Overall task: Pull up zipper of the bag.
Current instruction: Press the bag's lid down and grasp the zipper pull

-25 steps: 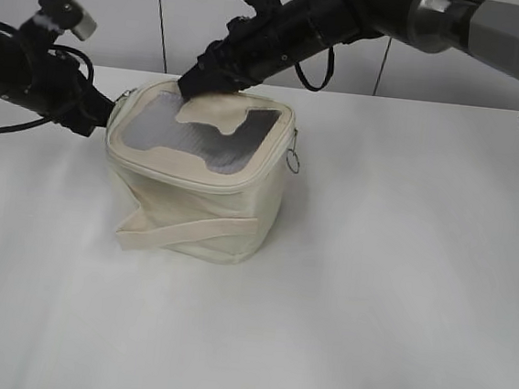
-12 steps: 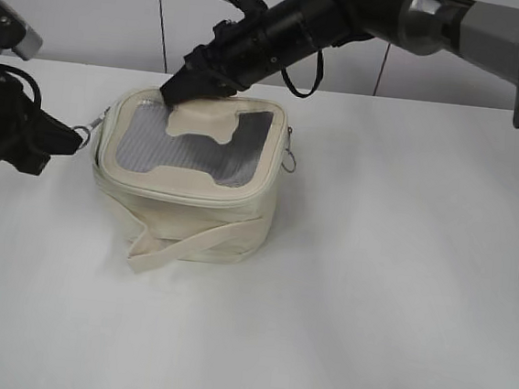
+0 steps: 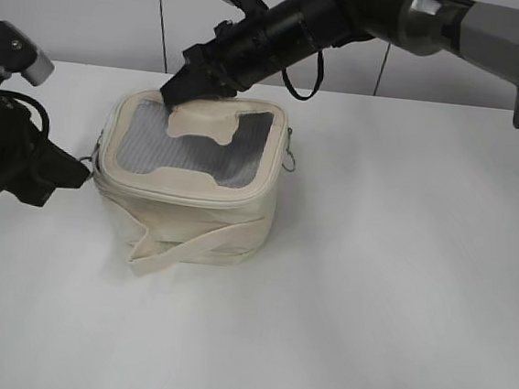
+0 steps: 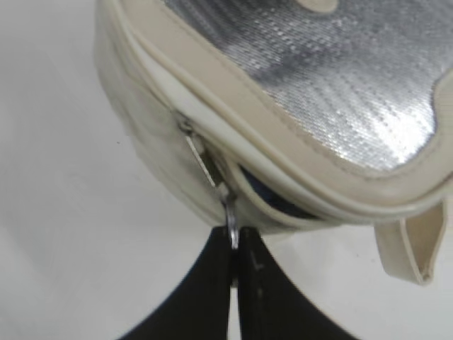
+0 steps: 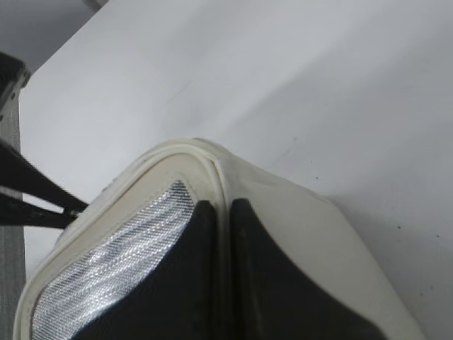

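Sitting on white tabletop [image 3: 370, 288]: boxy cream fabric bag [image 3: 191, 192], close to table's back edge, open room to right and front. Left claw [image 4: 236, 258] closed on silver ring pull [image 4: 231, 225] of zipper [image 4: 202, 156] at bag's left corner; short gap in track visible beside the pull. Right claw [image 5: 221, 212] pinched shut on lid's rear rim. Grey mesh window [image 3: 190, 146] glossy, finely woven; flat strap [image 3: 190, 243] slanting across front wall.

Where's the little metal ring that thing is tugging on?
The ring pull is at the bag's left corner, pinched in the left gripper.
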